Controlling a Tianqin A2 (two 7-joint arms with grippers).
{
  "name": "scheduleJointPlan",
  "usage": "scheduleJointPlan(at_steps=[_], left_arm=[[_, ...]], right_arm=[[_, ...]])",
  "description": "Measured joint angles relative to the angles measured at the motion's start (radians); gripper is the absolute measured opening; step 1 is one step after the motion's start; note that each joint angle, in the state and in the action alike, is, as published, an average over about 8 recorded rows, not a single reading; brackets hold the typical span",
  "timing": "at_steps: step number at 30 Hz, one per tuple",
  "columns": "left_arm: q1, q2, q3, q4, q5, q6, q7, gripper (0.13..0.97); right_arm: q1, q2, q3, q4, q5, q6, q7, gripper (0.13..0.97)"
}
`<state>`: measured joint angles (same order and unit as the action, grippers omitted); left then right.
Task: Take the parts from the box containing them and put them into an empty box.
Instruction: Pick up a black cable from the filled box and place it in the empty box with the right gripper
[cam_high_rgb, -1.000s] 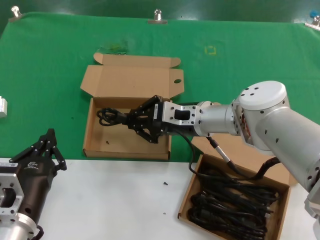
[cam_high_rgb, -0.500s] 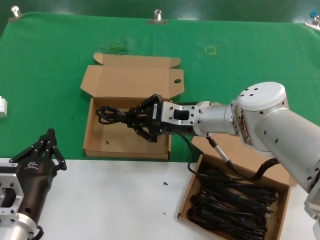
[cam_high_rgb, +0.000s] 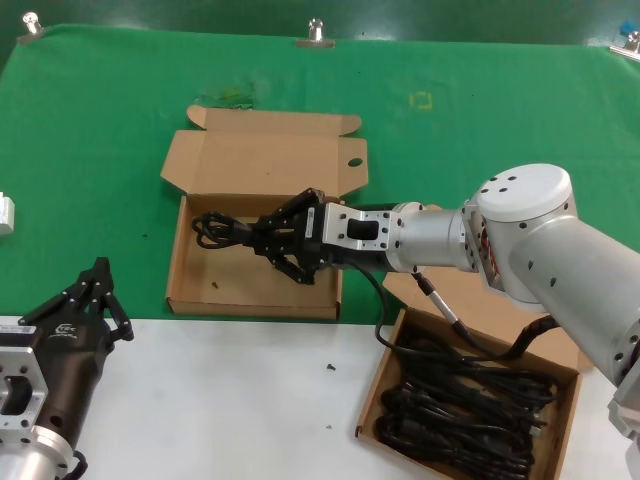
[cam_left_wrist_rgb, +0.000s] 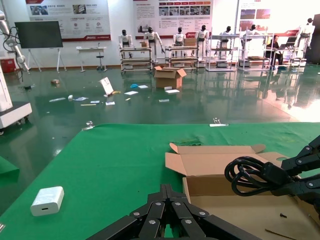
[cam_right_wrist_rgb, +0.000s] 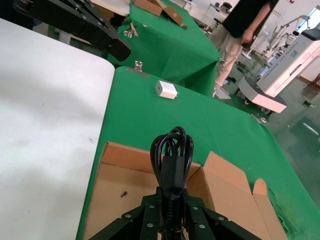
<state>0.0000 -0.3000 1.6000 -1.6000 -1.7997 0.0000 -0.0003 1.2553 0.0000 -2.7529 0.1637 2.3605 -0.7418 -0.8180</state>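
My right gripper (cam_high_rgb: 272, 242) is shut on a coiled black power cable (cam_high_rgb: 218, 231) and holds it over the speck-marked box (cam_high_rgb: 195, 292) on the green mat. The cable also shows in the right wrist view (cam_right_wrist_rgb: 172, 152), clamped between the fingers, and in the left wrist view (cam_left_wrist_rgb: 250, 172). The box with the other cables (cam_high_rgb: 470, 410) stands at the front right, its rim (cam_high_rgb: 372, 395) on the white table. My left gripper (cam_high_rgb: 103, 285) is shut and empty at the front left, apart from both boxes.
The speck-marked box's lid (cam_high_rgb: 262, 160) lies open toward the back. A small white block (cam_high_rgb: 6, 213) sits at the mat's left edge. A metal clip (cam_high_rgb: 315, 32) is at the mat's back edge. A dark speck (cam_high_rgb: 329, 368) lies on the white table.
My right gripper with the cable has not moved over the speck-marked box. The left arm has not moved.
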Motion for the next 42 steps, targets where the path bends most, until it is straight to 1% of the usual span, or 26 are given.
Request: scheduleJointPlan(at_steps=[28, 42], left_arm=[[0.0, 0.0, 0.0, 0.0, 0.0, 0.0, 0.0, 0.139], [0.0, 0.0, 0.0, 0.0, 0.0, 0.0, 0.0, 0.139]], right_arm=[[-0.001, 0.0, 0.002, 0.006, -0.007, 0.006, 0.001, 0.2], [-0.031, 0.0, 0.0, 0.038, -0.061, 0.079, 0.023, 0.2]])
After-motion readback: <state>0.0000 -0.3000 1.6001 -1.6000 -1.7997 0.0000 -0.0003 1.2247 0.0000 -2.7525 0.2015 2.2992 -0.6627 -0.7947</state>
